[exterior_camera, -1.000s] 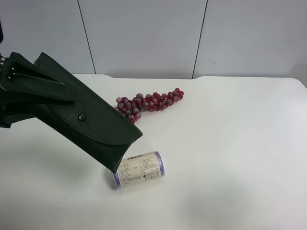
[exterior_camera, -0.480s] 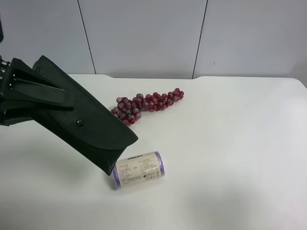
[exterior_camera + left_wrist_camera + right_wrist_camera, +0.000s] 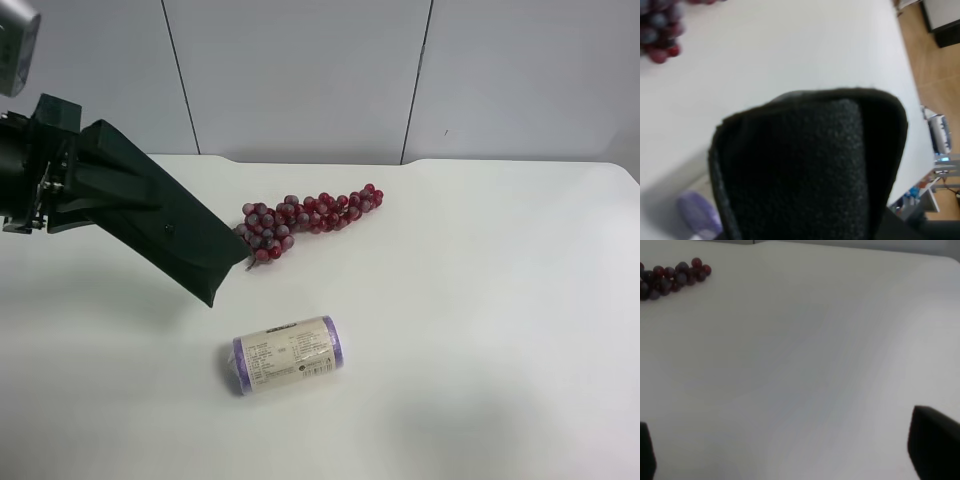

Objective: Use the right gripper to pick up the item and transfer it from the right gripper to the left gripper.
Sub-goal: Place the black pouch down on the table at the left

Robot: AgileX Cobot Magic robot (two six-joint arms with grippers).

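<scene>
The item, a blackish-green glasses case (image 3: 180,240), hangs in the air above the table at the exterior high view's left, its free end tilted down toward the grapes. The left gripper (image 3: 95,195) is shut on its upper end. In the left wrist view the case (image 3: 810,165) fills most of the picture, seen end-on. The right gripper (image 3: 790,450) is open and empty over bare table; only its two black fingertips (image 3: 935,445) show at the frame's edges. The right arm does not show in the exterior high view.
A red grape bunch (image 3: 305,215) lies mid-table, also in the right wrist view (image 3: 675,277) and the left wrist view (image 3: 657,25). A purple-ended labelled roll (image 3: 288,354) lies nearer the front. The white table (image 3: 480,300) ends at a grey wall behind.
The arm at the exterior high view's left has turned and come down a little with the case. The case's low end no longer overlaps the roll.
</scene>
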